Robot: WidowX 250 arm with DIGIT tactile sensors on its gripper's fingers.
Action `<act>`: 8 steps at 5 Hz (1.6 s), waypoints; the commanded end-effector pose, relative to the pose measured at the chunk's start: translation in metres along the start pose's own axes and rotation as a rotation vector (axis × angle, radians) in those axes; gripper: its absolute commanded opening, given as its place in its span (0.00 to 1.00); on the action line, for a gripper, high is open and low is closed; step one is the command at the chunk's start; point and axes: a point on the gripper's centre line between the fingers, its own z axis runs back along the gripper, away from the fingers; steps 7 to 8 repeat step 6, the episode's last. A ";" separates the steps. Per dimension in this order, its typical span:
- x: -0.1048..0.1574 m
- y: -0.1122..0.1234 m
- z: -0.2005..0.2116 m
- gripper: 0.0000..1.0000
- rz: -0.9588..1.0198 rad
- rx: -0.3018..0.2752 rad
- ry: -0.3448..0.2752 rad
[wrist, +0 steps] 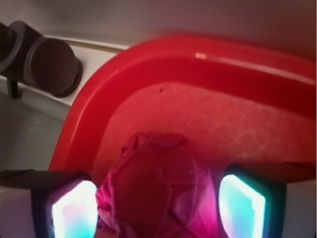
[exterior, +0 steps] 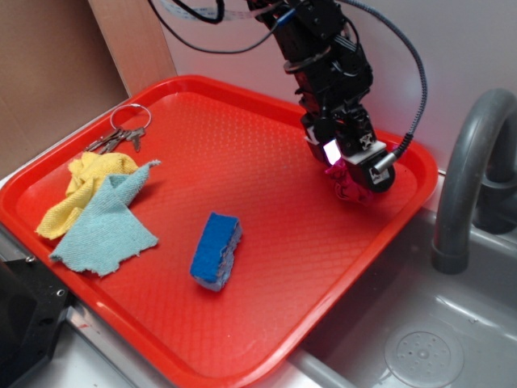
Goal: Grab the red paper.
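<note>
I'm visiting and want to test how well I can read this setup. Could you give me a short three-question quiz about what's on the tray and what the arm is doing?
1. True or false: the crumpled crimson paper wad sits between the gripper fingers.
2. Which lies nearest the tray's middle: A) the metal key ring, B) the blue rectangular sponge, C) the yellow cloth?
3. Fill in: the light blue cloth lies partly over the ____ cloth.

Key: 1 true; 2 B; 3 yellow. All rest on the red plastic tray.
</note>
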 end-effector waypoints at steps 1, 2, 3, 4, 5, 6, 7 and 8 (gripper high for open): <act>0.005 -0.012 0.023 0.00 -0.013 0.044 -0.043; -0.020 0.001 0.084 0.00 0.236 0.169 0.023; -0.047 -0.001 0.142 0.00 0.397 0.238 -0.040; -0.053 -0.010 0.173 0.00 0.474 0.317 0.028; -0.074 -0.012 0.211 0.00 0.555 0.370 -0.005; -0.089 -0.010 0.234 0.00 0.624 0.427 -0.023; -0.089 -0.010 0.234 0.00 0.624 0.427 -0.023; -0.089 -0.010 0.234 0.00 0.624 0.427 -0.023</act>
